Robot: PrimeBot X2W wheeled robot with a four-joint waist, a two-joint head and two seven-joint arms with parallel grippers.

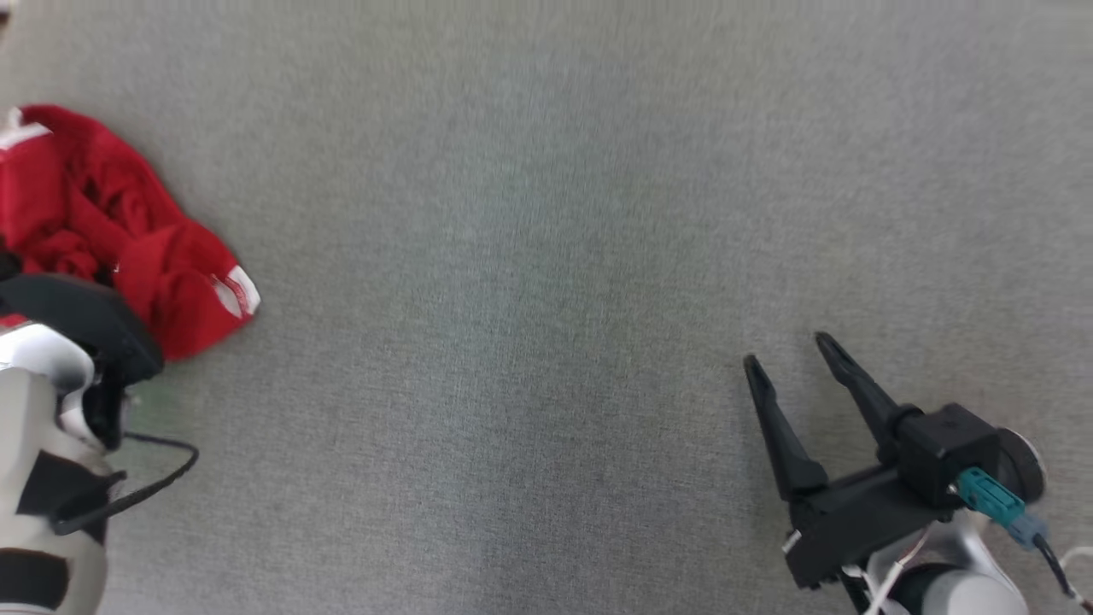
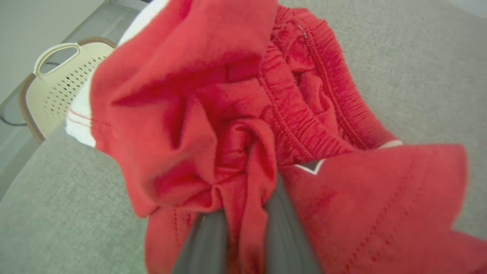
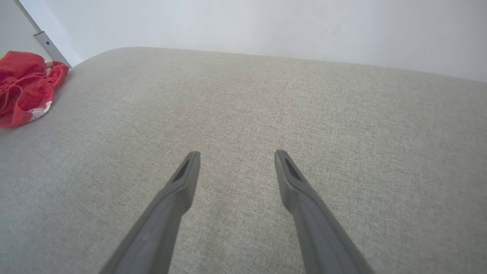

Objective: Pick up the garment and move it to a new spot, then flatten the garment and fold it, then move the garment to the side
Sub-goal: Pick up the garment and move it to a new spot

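A: Step 1, pickup: L gripper (image 2: 245, 205) pinching a garment (image 1: 128, 239) fold, left edge of surface (image 1: 546, 256).
B: R gripper (image 1: 787, 350) spread, idle. Next, I'd say: lift clear, carry twd centre.

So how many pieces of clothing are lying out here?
1: a crumpled red garment at the far left of the grey surface, pinched in the left gripper. Its folds could hide a smaller piece.
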